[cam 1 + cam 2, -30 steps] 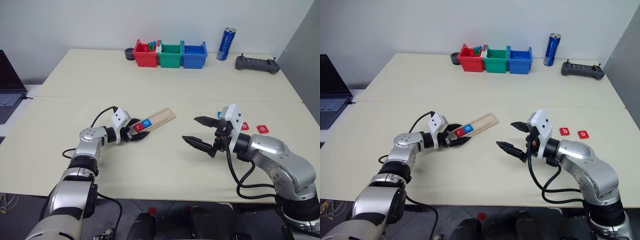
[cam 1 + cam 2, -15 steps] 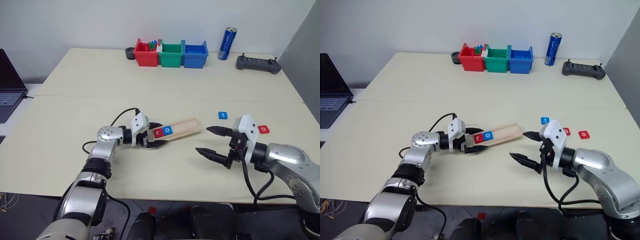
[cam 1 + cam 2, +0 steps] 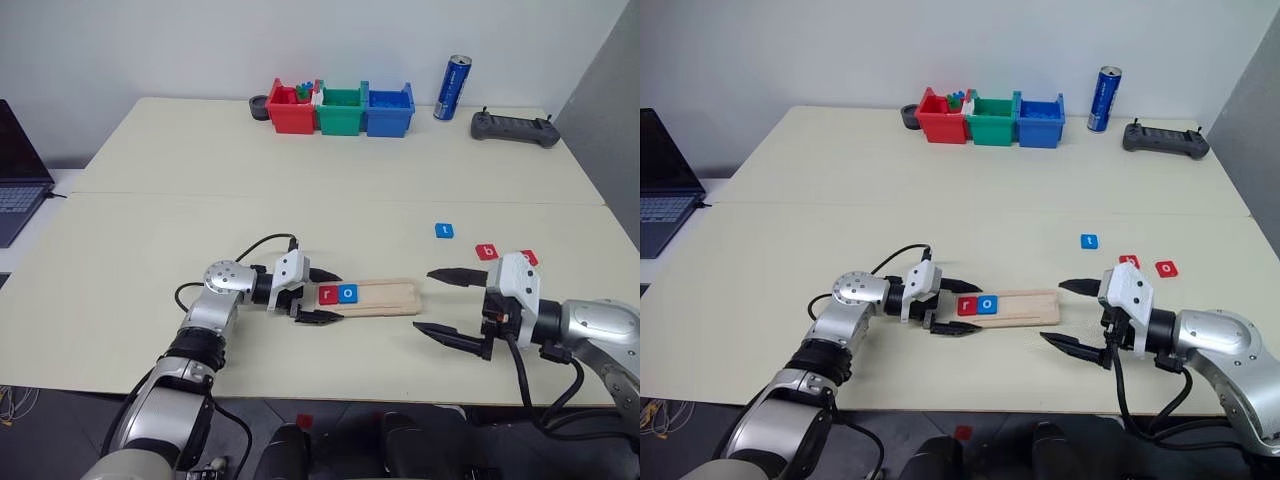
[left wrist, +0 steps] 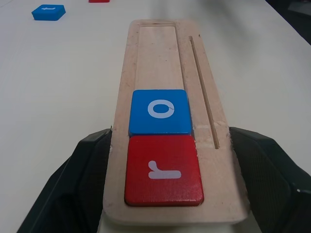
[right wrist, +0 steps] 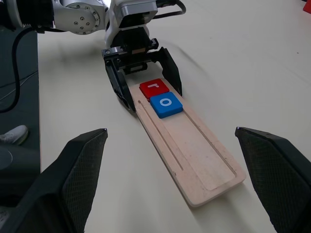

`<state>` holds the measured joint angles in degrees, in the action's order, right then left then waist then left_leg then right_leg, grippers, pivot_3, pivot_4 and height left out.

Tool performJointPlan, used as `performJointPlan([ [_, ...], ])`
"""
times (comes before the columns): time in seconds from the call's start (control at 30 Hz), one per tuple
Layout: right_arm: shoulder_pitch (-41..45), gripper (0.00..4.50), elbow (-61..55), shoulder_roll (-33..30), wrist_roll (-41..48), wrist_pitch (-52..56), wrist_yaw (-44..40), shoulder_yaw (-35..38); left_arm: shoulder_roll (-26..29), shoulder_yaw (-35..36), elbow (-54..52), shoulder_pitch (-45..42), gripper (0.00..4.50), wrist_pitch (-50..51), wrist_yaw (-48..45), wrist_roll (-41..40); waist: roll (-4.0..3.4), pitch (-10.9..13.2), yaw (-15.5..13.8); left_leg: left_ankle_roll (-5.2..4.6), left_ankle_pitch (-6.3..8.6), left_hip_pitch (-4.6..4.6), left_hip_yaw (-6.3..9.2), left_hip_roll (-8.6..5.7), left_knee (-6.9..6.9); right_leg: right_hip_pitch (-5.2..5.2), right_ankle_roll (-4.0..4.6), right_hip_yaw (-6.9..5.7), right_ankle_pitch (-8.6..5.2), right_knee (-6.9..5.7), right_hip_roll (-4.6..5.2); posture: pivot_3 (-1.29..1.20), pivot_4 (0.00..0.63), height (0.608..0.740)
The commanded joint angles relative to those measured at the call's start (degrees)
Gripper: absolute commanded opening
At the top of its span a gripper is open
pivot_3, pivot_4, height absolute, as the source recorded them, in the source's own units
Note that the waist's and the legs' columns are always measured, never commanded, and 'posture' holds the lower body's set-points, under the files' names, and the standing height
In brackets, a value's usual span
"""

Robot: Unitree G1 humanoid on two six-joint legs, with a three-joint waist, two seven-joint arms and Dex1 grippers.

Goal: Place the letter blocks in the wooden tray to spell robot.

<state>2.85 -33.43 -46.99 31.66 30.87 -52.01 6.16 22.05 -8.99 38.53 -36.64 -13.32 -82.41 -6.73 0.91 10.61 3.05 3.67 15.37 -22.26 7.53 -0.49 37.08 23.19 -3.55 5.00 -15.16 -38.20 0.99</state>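
Note:
The wooden tray [image 3: 385, 296] lies crosswise near the table's front. A red "r" block [image 3: 327, 294] and a blue "o" block [image 3: 347, 293] sit side by side at its left end. My left gripper [image 3: 331, 296] is shut on that end, one finger pressed on each long side [image 4: 90, 160]. My right gripper [image 3: 426, 300] hangs open just past the tray's right end, holding nothing. A blue "t" block [image 3: 444, 230], a red "b" block [image 3: 487, 251] and a red "o" block [image 3: 1166, 268] lie loose on the table beyond the right gripper.
Red [image 3: 290, 108], green [image 3: 341, 110] and blue [image 3: 389, 110] bins stand at the table's far edge, with a blue can [image 3: 452, 88] and a black controller [image 3: 514, 128] to their right. A laptop [image 3: 20, 170] sits off the left side.
My left gripper has dragged the tray rightward and nearer the front edge, swinging it from a diagonal to lie crosswise. The right gripper has drawn back to the right, still open.

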Motion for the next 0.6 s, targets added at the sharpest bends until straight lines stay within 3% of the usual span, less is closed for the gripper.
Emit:
performJointPlan([
  [0.03, 0.9, 4.50, -0.3, -0.6, 0.0, -1.6, -0.7, 1.2, -0.8, -1.1, 0.6, -1.3, 3.40, -2.2, -1.3, -0.3, 0.00, 0.0, 0.0, 0.00, 0.00, 0.00, -0.01, 0.00, 0.00, 0.00, 0.00, 0.01, 0.00, 0.00, 0.00, 0.00, 0.150, 0.740],
  [0.6, 2.0, 4.50, 0.0, 0.0, -0.7, -1.2, -0.1, 0.4, -2.5, -2.1, 5.6, -2.7, 3.40, -5.8, -0.3, 1.1, 0.00, 0.0, -0.2, 0.00, 0.00, 0.01, 0.00, -0.01, 0.02, -0.02, 0.00, 0.01, 0.00, -0.02, 0.01, 0.00, 0.150, 0.740],
])
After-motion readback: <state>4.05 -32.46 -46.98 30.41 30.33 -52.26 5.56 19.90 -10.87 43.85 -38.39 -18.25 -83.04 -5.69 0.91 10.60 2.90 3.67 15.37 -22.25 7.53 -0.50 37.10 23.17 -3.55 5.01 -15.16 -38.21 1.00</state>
